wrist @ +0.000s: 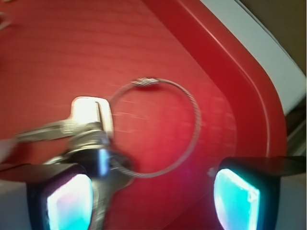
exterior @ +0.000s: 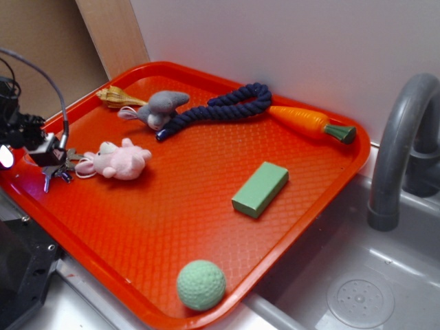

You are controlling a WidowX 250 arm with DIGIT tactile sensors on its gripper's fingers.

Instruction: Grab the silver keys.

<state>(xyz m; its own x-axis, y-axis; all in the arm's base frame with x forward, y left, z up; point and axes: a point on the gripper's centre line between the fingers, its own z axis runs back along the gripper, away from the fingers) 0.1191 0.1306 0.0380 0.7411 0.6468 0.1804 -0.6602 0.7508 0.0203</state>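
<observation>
Silver keys (wrist: 88, 132) lie between the spread fingers of the gripper (wrist: 153, 191) on the red tray (wrist: 201, 43), so closing on them seems next.

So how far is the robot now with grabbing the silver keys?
Done: the hand has reached the silver keys at the left edge of the red tray, beside the pink plush toy. In hand: its fingers stand apart, with the keys by the left one and the wire ring between them. Left: closing on the keys and lifting.
</observation>
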